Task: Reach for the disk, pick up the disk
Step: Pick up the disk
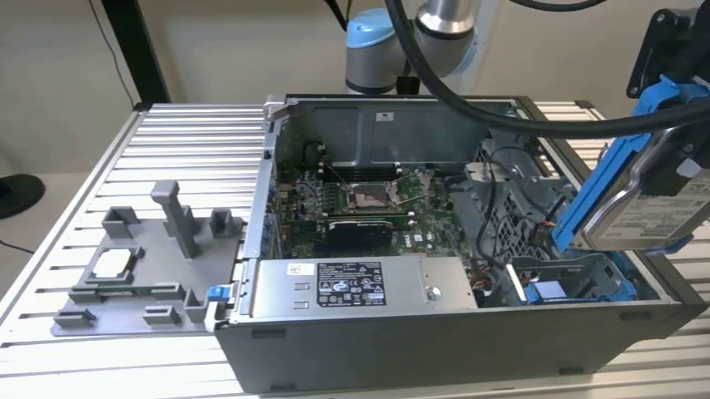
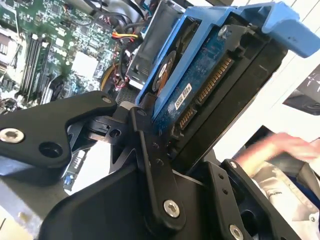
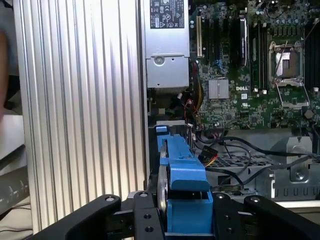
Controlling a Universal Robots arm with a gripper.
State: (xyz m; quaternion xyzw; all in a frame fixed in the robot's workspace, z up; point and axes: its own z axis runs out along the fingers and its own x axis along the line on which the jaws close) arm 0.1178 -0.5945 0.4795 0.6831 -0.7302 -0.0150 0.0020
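The hand point(image 3: 185, 212) grips the disk point(image 1: 649, 179) by its edges, holding it above the open computer case point(image 1: 444, 332).

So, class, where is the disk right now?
At the exterior view's right, the disk hangs tilted in the gripper, lifted above the open computer case.

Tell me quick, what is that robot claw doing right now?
Gripper: fingers closed on the flat silver metal disk in its blue plastic bracket, held up above the open computer case.
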